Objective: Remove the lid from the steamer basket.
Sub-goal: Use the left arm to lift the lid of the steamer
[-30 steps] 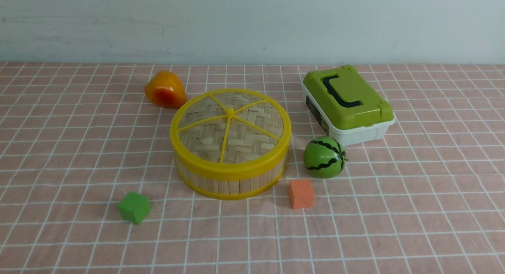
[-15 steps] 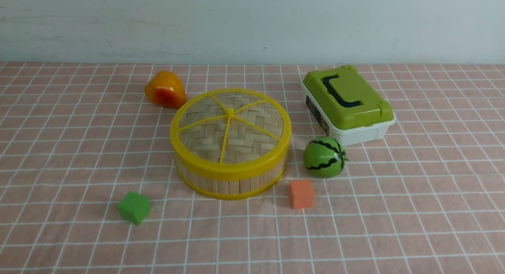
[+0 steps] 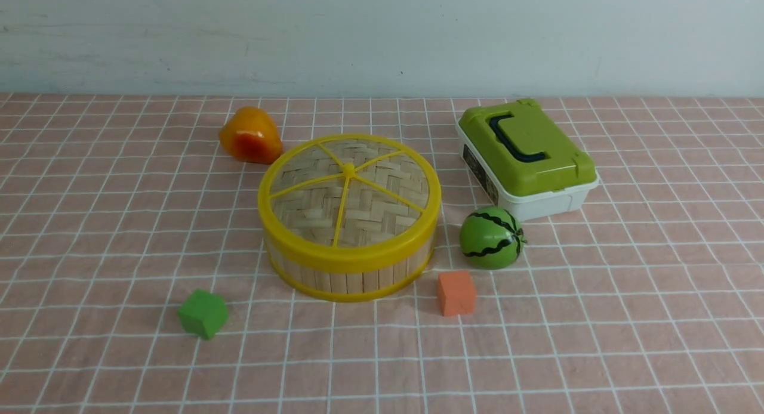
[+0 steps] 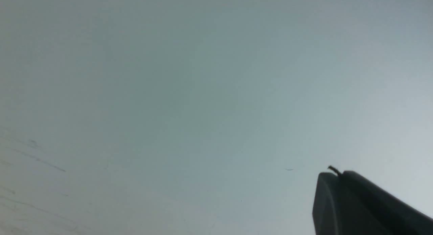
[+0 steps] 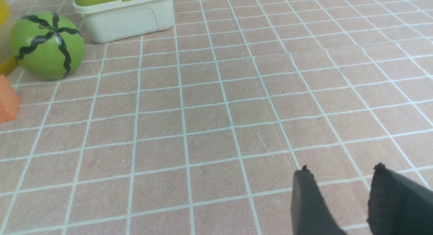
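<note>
The woven bamboo lid [image 3: 349,190] with yellow rim, spokes and hub sits flat on the round steamer basket [image 3: 352,274] at the table's middle. Neither gripper shows in the front view. In the left wrist view my left gripper [image 4: 335,174] points at a plain grey wall, its two dark fingers pressed together, holding nothing. In the right wrist view my right gripper [image 5: 341,169] hovers open and empty over bare cloth, well right of the basket; only a yellow sliver of the basket [image 5: 5,67] shows at that view's edge.
A green-lidded white box [image 3: 528,157] stands right of the basket, and also shows in the right wrist view [image 5: 123,16]. A toy watermelon [image 3: 490,237] and orange cube [image 3: 456,292] lie near the basket's right front. A green cube [image 3: 203,313] lies front left, an orange-yellow fruit [image 3: 249,136] behind left.
</note>
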Robot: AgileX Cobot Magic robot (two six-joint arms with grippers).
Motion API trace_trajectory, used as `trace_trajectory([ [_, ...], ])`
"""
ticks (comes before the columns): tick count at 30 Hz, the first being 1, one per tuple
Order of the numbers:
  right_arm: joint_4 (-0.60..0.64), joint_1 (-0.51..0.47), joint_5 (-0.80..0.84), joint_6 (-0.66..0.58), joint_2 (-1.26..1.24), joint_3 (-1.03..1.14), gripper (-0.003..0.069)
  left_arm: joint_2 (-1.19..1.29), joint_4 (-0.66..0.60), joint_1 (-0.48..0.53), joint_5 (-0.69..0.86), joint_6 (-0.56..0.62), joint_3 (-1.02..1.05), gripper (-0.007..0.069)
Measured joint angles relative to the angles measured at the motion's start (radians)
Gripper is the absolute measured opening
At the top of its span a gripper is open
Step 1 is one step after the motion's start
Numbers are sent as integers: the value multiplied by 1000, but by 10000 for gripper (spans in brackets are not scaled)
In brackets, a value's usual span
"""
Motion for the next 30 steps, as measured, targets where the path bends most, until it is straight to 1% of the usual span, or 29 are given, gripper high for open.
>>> trace_trajectory([
  [4, 0, 0, 0, 0, 0, 0, 241, 228, -70, 0, 174, 45, -196, -13],
  [9, 0, 0, 0, 0, 0, 0, 241, 510, -107, 0, 263, 49, -315, -13],
  [11, 0, 0, 0, 0, 0, 0, 241, 550, -108, 0, 277, 49, -332, -13],
  [12, 0, 0, 0, 0, 0, 0, 241, 614, -108, 0, 316, 49, -368, -13],
  [17, 0, 0, 0, 0, 0, 0, 241, 813, -67, 0, 652, 106, -593, -13],
  [18, 0, 0, 0, 0, 0, 0, 241, 888, -65, 0, 776, 128, -670, -13],
  [19, 0, 0, 0, 0, 0, 0, 241, 888, -65, 0, 793, 131, -670, -13],
  [21, 0, 0, 0, 0, 0, 0, 241, 1029, -93, 0, 1007, 166, -819, -13],
  [22, 0, 0, 0, 0, 0, 0, 241, 1040, -93, 0, 1022, 167, -830, -13],
  [23, 0, 0, 0, 0, 0, 0, 241, 1141, -139, 0, 1142, 177, -929, -13],
  [25, 0, 0, 0, 0, 0, 0, 241, 1238, -214, -1, 1232, 189, -1016, -13],
  [27, 0, 0, 0, 0, 0, 0, 241, 1317, -291, -19, 1280, 216, -1076, -13],
  [30, 0, 0, 0, 0, 0, 0, 241, 1435, -353, -86, 1312, 273, -1148, -13],
])
